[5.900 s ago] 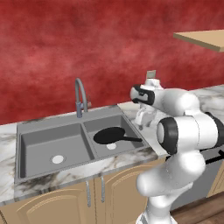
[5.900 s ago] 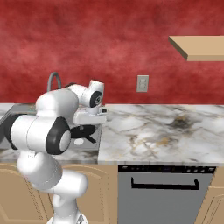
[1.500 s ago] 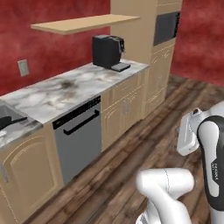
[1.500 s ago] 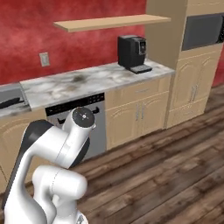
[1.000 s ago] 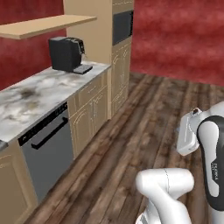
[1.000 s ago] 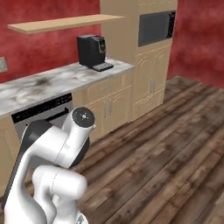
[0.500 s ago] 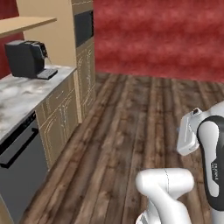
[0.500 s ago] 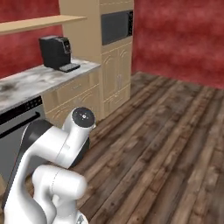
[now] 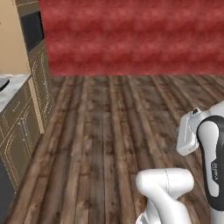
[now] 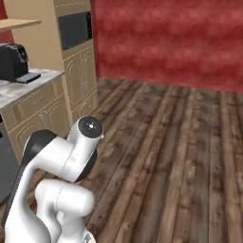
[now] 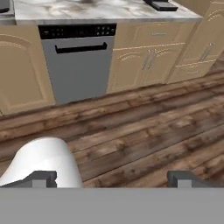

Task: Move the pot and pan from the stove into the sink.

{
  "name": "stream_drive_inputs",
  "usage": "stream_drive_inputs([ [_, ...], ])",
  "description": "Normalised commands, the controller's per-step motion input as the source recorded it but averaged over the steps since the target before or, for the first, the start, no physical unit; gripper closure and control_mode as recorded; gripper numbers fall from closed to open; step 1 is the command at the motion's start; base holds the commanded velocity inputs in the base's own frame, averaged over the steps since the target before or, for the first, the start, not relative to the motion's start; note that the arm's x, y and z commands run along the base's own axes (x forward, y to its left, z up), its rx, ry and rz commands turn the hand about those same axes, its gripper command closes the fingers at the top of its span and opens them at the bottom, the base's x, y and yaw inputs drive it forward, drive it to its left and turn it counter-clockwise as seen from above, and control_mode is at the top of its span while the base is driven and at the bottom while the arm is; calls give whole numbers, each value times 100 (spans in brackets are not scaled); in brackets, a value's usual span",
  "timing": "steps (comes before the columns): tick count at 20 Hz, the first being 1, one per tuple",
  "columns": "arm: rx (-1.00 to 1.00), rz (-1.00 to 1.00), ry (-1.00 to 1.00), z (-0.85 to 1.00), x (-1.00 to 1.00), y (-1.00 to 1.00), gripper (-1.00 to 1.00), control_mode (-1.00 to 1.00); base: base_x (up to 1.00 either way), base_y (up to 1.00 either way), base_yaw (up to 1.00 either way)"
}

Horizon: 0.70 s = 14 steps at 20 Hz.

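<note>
The pot and the stove are out of view; the sink's corner, with a bit of the pan in it, shows at the top left of the hand view. In the hand view my gripper [image 11: 113, 178] is open, its two dark fingertips [image 11: 41, 177] far apart at the bottom with nothing between them. It hangs over wooden floor and faces the lower cabinets. My white arm [image 9: 205, 148] is folded close to the base at the right of the left base view and rises at the lower left of the right base view [image 10: 66, 156].
A grey dishwasher [image 11: 76, 61] sits under a marble counter [image 11: 100, 11] between beige cabinets. A black coffee machine [image 10: 13, 61] stands on the counter beside a tall oven cabinet [image 10: 71, 47]. Open wooden floor [image 9: 113, 122] runs to a red wall [image 9: 131, 35].
Both base views have swung round with the base: counter, dishwasher and coffee machine slid off to the left, and floor and red wall came in. The arm's pose and the open gripper are unchanged.
</note>
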Motion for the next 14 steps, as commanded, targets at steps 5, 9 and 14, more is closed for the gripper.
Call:
stream_drive_inputs([
  [5,0,0,0,0,0,0,-100,100,0,-12,-47],
  [9,0,0,0,0,0,0,-100,100,0,-18,-46],
  [14,0,0,0,0,0,0,-100,100,0,-15,-47],
])
